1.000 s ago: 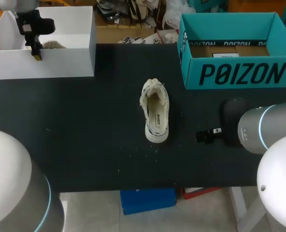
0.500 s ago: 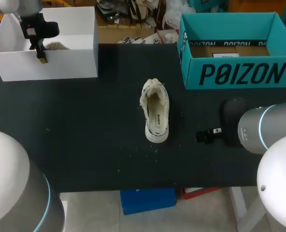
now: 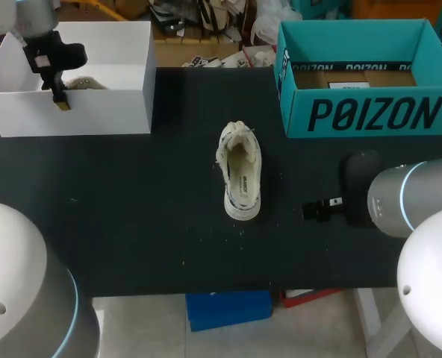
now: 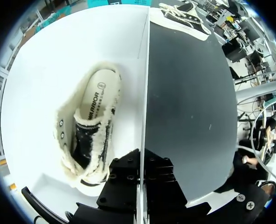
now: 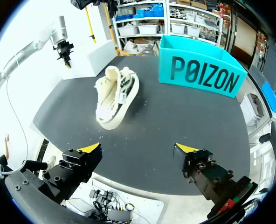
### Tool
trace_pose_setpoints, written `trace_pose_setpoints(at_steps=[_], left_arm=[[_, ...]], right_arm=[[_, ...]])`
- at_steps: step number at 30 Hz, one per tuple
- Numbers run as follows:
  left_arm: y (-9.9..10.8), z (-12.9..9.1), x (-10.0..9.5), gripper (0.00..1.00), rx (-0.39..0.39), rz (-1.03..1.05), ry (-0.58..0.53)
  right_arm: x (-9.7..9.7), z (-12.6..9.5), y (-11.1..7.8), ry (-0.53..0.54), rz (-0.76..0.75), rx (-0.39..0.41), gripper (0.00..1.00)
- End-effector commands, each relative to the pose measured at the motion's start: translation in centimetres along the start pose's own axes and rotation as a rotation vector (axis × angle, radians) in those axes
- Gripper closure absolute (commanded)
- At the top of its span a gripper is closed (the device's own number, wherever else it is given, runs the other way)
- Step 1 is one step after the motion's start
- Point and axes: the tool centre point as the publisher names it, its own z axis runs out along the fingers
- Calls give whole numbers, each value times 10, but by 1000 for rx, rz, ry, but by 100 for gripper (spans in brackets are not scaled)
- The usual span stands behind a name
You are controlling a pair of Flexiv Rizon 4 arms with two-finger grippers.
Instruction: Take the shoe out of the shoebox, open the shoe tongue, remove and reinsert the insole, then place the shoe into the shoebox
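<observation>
Status: one shoe (image 3: 240, 171) is out and lies on its sole mid-counter (image 3: 131, 186), well apart from both boxes, with its collar spread wide. Its insole (image 3: 243, 179) looks seated inside, so I can't tell from this whether the pull-and-reinsert step is done. It has not gone back into a box. The teal shoebox (image 3: 363, 112) at the right rear looks empty, showing only its cardboard floor. A second shoe (image 4: 89, 130) with a fleecy lining lies flat in the white box (image 3: 72, 115) at the left rear. The left end effector (image 3: 58, 97) straddles that box's front wall with one finger inside and one outside. In the left wrist view the wall edge runs right between the fingers, so I read it as clamped on the wall, not on the shoe. The right end effector (image 5: 138, 149) hovers over the front right of the counter, fingers wide apart and nothing between them, with the shoe well ahead of it. My guess is that most of the work is left. Print: big dark block lettering on the teal shoebox's side, a small label strip inside its far wall, and a printed mark on each insole.
</observation>
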Motion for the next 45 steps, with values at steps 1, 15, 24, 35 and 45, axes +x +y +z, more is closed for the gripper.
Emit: trace_pose_setpoints(at_steps=[1,15,24,35,45], left_arm=[[7,2,23,100,21,-16,-94],[25,6,39,100,58,-89,-131],[29,10,39,100,67,-94,-132],[8,-12,54,0,63,-22,-162],[-26,-57,86,0,-7,-10,-261]], right_arm=[[1,1,-1,-1,1,-4,0],[1,1,-1,-1,1,-4,0],[1,1,-1,-1,1,-4,0],[1,1,-1,-1,1,-4,0],[1,1,-1,-1,1,-4,0]])
